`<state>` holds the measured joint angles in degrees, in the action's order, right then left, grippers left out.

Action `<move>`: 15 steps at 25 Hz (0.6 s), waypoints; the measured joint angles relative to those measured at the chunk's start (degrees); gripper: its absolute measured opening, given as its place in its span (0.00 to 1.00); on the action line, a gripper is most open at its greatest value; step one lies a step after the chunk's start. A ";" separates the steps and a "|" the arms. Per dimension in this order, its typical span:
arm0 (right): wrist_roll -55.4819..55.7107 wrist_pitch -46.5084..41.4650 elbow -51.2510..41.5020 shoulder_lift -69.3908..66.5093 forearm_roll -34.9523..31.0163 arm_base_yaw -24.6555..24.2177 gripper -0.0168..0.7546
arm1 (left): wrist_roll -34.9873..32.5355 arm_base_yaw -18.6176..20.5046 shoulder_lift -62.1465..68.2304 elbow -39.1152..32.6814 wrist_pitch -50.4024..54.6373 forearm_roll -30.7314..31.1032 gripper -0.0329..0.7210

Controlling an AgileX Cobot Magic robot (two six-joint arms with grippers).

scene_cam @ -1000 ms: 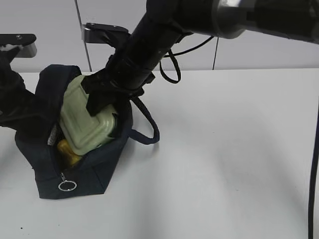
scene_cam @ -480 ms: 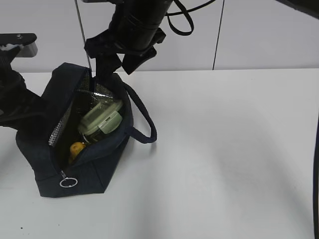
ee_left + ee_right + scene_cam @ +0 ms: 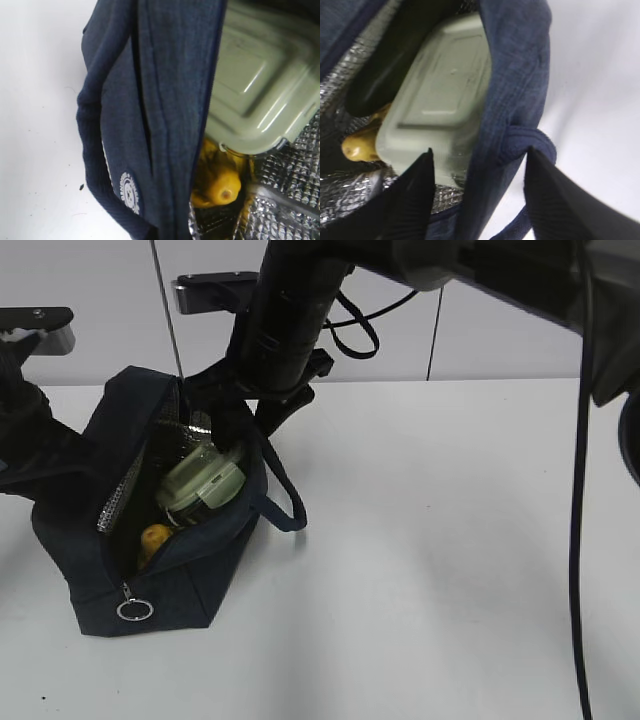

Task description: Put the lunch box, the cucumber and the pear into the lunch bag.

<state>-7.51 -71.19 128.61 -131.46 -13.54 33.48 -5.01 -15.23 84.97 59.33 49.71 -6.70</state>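
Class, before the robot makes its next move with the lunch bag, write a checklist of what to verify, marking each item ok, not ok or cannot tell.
1. Lunch box inside the lunch bag: ok.
2. Pear inside, beneath the box: ok.
3. Cucumber inside, beside the box: ok.
4. Right gripper open, holding nothing: ok.
5. Its fingers clear of the bag's edge: not ok, they straddle it.
6. Left gripper gripping the bag: cannot tell.

Close below the wrist camera hangs the navy lunch bag [image 3: 165, 100] wall. Beyond it lies the lunch box [image 3: 260, 95], with the pear [image 3: 217, 182] under it on silvery lining [image 3: 295, 170].
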 joint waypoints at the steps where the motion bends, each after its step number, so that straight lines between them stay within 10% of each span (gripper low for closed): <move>1: 0.00 0.00 0.00 -0.44 0.00 0.00 0.58 | 0.00 0.00 0.00 0.00 0.00 0.00 0.06; 8: -0.97 0.00 0.00 -0.90 0.16 0.00 0.07 | -0.06 0.00 0.00 0.00 -0.05 0.00 0.06; 15: -9.14 -0.23 0.95 2.72 -11.19 0.31 0.03 | -0.56 -1.95 0.00 3.47 2.23 0.18 0.06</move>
<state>-16.65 -71.43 129.55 -128.74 -24.72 33.79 -5.56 -17.18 84.97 62.80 51.94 -6.51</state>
